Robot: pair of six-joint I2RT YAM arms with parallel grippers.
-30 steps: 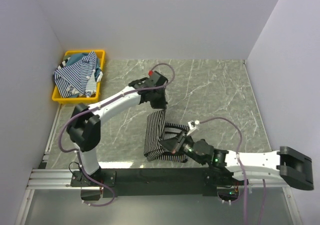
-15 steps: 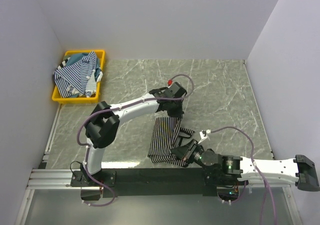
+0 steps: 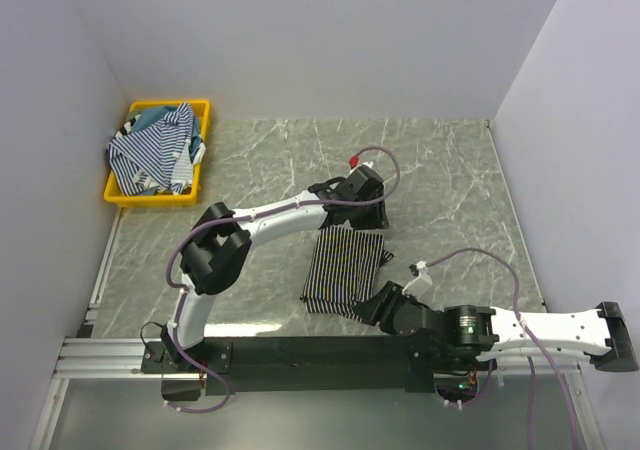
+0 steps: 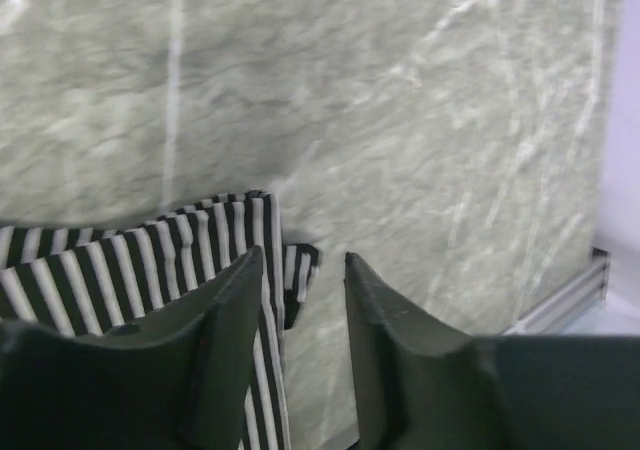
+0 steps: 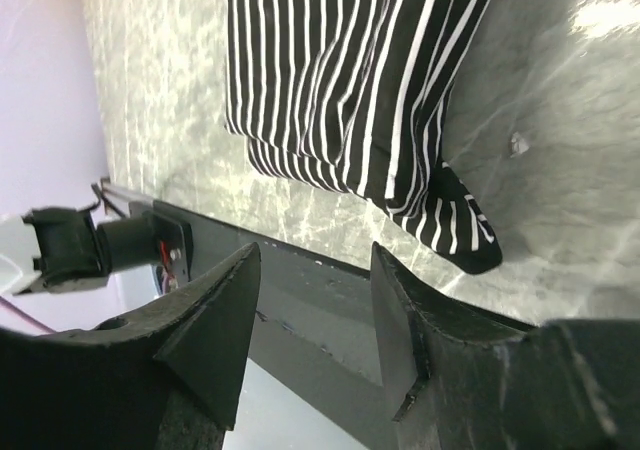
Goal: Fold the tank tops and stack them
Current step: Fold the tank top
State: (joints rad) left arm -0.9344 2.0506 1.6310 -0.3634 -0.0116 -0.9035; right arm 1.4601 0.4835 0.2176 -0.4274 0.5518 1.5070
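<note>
Black striped tank top (image 3: 345, 270) folded flat, stripes running near-to-far

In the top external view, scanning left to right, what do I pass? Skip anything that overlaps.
Yellow plastic bin → left arm's black elbow joint → folded black tank top with thin white stripes → right arm's white forearm link.

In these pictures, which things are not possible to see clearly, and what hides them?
Top view: the far edge of the black striped tank top lies under the left claw.
Top view: the tops heaped in the yellow bin overlap; their number is unclear.
Left wrist view: the claw's fingers and the left edge hide most of the tank top.
Right wrist view: the upper edge cuts the tank top off.
</note>
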